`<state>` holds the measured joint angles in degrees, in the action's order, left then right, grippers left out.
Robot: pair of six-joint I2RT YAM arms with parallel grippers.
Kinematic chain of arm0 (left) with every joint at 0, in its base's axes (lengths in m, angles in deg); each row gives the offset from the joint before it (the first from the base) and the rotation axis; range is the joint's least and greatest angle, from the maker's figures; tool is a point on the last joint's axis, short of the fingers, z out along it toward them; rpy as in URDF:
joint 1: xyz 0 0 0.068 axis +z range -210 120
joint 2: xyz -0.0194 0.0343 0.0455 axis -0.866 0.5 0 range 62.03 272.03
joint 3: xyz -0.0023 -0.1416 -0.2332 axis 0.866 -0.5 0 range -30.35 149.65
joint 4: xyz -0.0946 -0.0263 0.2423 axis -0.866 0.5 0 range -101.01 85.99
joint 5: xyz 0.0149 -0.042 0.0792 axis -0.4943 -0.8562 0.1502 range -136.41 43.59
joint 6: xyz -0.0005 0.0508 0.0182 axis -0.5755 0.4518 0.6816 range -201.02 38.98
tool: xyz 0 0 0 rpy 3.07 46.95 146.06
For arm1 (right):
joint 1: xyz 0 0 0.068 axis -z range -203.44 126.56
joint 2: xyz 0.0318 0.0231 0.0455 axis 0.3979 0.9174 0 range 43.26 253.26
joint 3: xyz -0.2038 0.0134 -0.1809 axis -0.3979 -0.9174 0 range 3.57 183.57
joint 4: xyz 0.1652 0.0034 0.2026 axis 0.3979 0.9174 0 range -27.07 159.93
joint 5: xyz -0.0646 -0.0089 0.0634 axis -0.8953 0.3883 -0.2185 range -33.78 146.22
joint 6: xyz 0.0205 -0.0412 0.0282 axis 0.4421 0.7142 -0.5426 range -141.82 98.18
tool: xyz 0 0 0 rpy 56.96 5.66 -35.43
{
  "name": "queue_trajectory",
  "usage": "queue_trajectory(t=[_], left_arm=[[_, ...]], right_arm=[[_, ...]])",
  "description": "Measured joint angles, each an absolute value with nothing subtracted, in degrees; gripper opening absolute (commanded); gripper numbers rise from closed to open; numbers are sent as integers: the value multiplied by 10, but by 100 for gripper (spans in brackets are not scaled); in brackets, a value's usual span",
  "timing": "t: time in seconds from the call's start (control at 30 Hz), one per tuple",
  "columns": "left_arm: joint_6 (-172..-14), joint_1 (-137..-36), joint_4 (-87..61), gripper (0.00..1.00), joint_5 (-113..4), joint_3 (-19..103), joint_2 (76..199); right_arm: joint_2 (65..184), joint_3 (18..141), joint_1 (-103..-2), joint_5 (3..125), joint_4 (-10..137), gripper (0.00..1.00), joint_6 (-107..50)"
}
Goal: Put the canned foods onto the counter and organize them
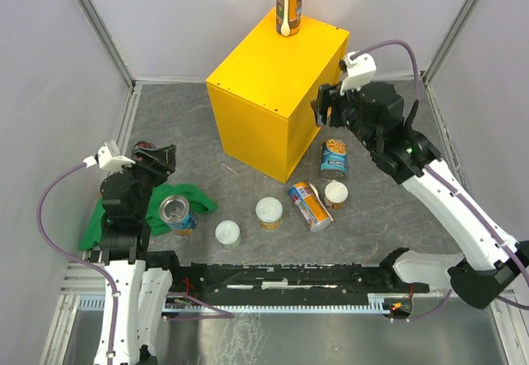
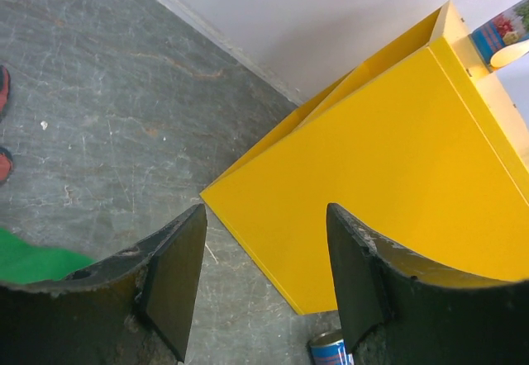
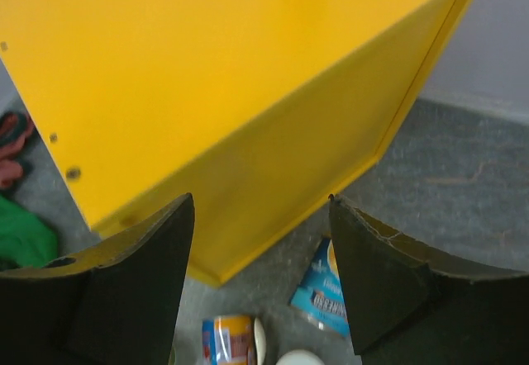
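Lab test cell: white panel walls (image 1: 190, 18), aluminium frame struts (image 1: 97, 26).

Bright even light, soft shadows; wrist cams softer, w/ mild sheen on counter (image 3: 207, 68).

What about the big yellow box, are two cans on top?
No, only one tall orange-labelled can stands on the yellow box.

Grey mottled table (image 1: 182, 125) under yellow counter (image 1: 273, 76), green cloth (image 1: 194, 193) and scattered cans (image 1: 269, 213).
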<state>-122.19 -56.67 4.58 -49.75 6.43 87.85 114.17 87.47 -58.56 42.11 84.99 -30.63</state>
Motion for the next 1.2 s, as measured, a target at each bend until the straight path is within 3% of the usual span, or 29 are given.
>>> queue_trajectory(t=[0.5, 1.2], left_arm=[[-1222, -567, 70, 67, -494, 90, 907], [-1221, -567, 101, 67, -484, 133, 954]], right_arm=[[1032, 675, -639, 443, 1005, 75, -390], [1022, 512, -722, 465, 1017, 84, -491]])
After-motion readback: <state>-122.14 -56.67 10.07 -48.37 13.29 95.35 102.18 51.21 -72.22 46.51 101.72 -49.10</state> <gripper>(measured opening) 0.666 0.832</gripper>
